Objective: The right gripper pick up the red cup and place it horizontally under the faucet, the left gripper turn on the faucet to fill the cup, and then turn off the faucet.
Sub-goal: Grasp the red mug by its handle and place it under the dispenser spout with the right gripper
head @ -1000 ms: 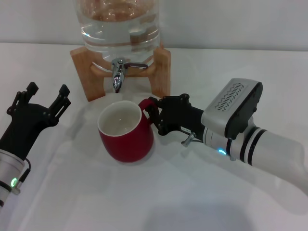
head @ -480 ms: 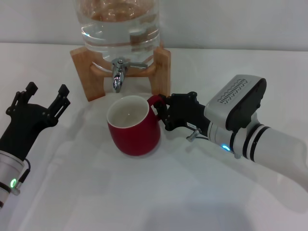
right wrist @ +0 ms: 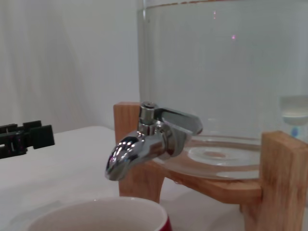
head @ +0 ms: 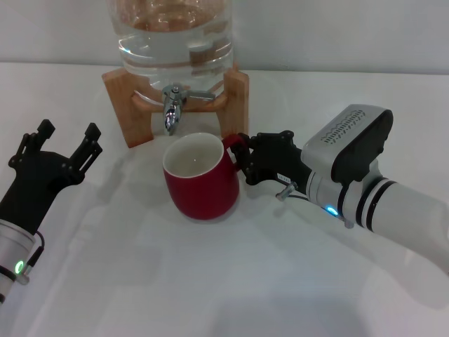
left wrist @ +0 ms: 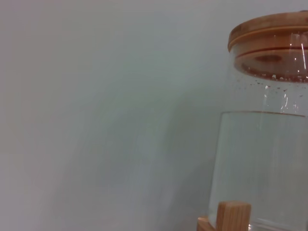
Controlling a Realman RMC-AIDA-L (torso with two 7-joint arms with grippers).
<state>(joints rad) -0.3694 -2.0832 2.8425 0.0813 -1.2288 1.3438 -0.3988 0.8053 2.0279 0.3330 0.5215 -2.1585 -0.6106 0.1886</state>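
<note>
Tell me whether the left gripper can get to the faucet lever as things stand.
Probably yes. The left gripper sits open on the robot's left, with bare table between it and the faucet. The red cup and right gripper lie lower and rightward, off that path.

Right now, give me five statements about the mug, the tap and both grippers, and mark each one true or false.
1. The right gripper holds the red mug by its handle. True.
2. The mug lies on its side. False: it stands upright, its mouth facing up.
3. The left gripper grips the tap. False: it hovers open off to the left, apart from the tap.
4. The mug looks empty. True: only its white inside shows.
5. Water runs from the tap. False: no stream shows at the spout in either the head or the right wrist view.
</note>
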